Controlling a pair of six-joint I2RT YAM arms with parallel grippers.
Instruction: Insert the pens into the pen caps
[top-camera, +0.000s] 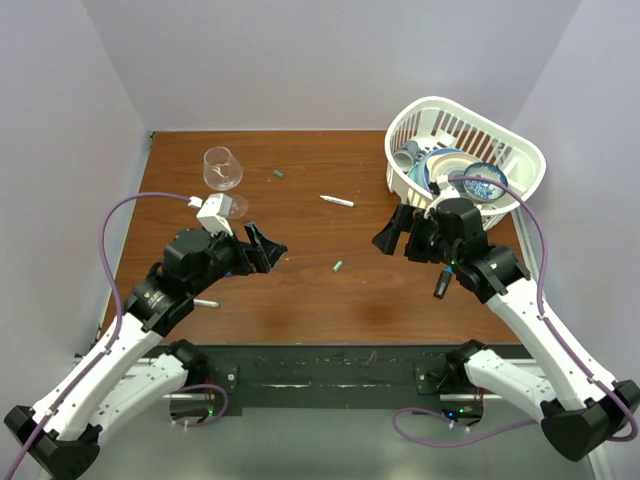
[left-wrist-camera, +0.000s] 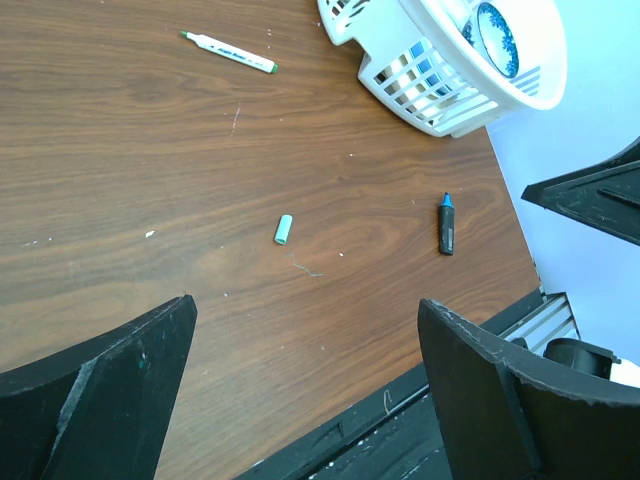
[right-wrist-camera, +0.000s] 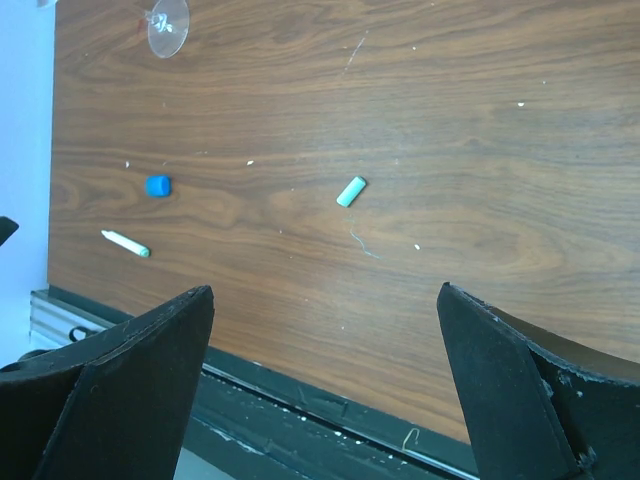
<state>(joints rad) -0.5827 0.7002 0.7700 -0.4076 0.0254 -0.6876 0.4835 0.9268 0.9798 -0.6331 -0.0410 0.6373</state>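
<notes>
Left hand, right hand: wide open

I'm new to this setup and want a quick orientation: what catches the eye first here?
The white basket of dishes at the far right corner and the clear glass at far left stand out. Nearer, the left gripper and right gripper hang open over the brown table, a green cap lying between them.

I record three lying flat, uncapped: one white pen centre, second white pen near-left, black marker near-right. Central green cap, far green cap and blue cap sit empty.
</notes>
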